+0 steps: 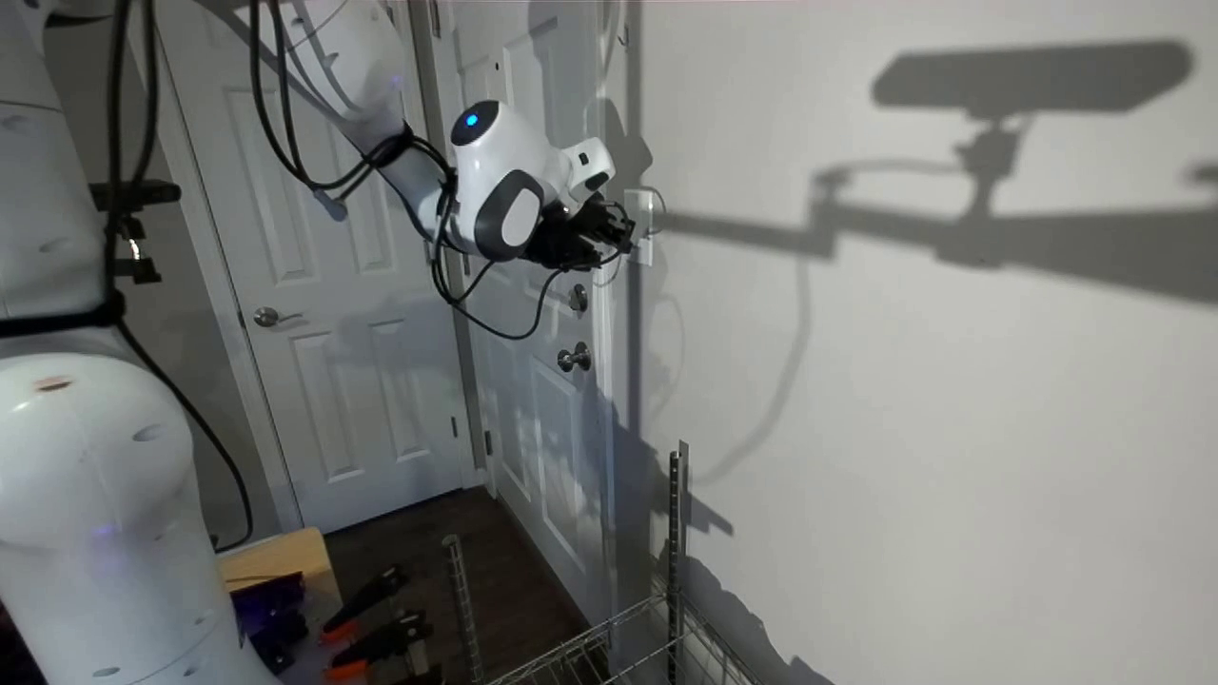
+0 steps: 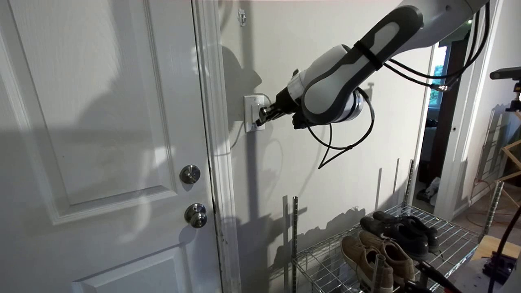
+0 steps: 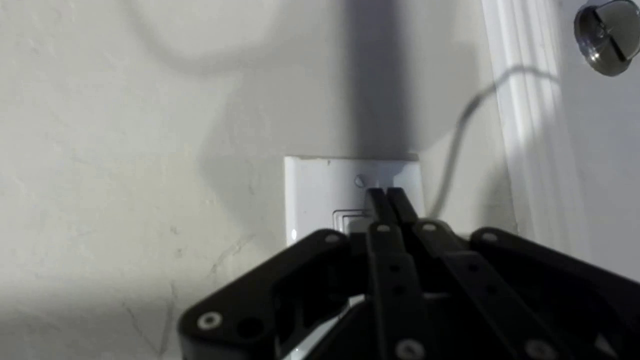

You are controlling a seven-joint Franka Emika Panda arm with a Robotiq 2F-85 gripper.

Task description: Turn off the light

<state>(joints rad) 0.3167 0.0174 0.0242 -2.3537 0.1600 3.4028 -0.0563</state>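
Observation:
The light switch is a white rectangular wall plate, seen in both exterior views (image 1: 645,249) (image 2: 248,106) and in the wrist view (image 3: 312,187). Part of its rocker outline and one screw show in the wrist view; the rest is hidden behind my fingers. No lamp is in view. My gripper (image 3: 391,192) is shut with its two black fingertips together and nothing held between them. In an exterior view the gripper (image 2: 260,121) is at the lower part of the plate, tilted downward. It is also at the plate in an exterior view (image 1: 628,238). I cannot tell whether the tips touch it.
A white door (image 2: 122,244) with a deadbolt (image 2: 189,174) and a knob (image 2: 196,217) stands beside the plate, with white trim (image 2: 217,162) between. Below is a wire rack (image 2: 311,264) with metal posts, holding brown shoes (image 2: 362,254) and black shoes (image 2: 401,234). Cables hang from the arm.

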